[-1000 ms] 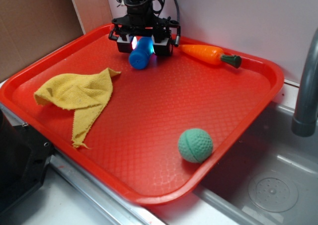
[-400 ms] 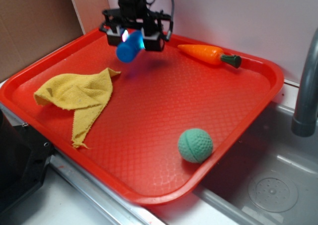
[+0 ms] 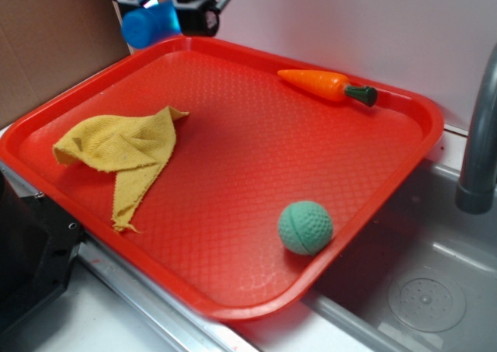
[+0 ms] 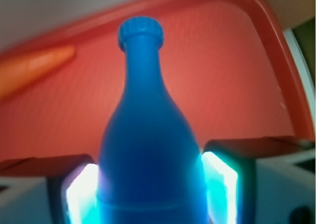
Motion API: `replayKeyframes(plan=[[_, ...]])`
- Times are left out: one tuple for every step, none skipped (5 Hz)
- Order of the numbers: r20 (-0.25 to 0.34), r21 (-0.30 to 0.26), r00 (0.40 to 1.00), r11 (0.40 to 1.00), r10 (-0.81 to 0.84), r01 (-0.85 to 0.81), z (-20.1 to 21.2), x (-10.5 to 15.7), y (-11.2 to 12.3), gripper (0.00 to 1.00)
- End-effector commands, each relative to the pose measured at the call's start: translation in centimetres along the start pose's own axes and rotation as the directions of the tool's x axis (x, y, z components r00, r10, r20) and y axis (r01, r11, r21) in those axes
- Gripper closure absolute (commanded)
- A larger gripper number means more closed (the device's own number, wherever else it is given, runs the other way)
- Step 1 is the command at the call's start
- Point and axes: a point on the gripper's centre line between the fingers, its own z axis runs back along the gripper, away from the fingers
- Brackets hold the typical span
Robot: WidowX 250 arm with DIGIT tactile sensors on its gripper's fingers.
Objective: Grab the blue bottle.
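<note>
The black robot claw (image 3: 159, 4) went up and moved to the left. A second before, it was low at the back of the red plastic tray (image 3: 233, 134), close to the tray floor. Now it was high up at the top left, over the tray's back edge. The small bright-blue plastic toy bottle (image 3: 150, 24) went with it, squeezed between the two claw fingers (image 4: 219, 182). Earlier the bottle's bottom end hung just over the tray, near the carrot. Now the bottle was lifted well clear of the tray and far from the carrot. The dark shadow under the claw on the tray was gone.
</note>
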Motion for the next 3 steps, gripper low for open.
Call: replayKeyframes(plan=[[0.042, -0.025, 0.986, 0.987, -0.16, 0.161, 5.4, -5.1, 1.6, 1.0], [0.054, -0.011, 0.975, 0.976, -0.215, 0.216, 5.8, -7.1, 0.4, 1.0], [0.045, -0.018, 0.983, 0.984, -0.177, 0.178, 5.8, -6.5, 0.6, 1.0]])
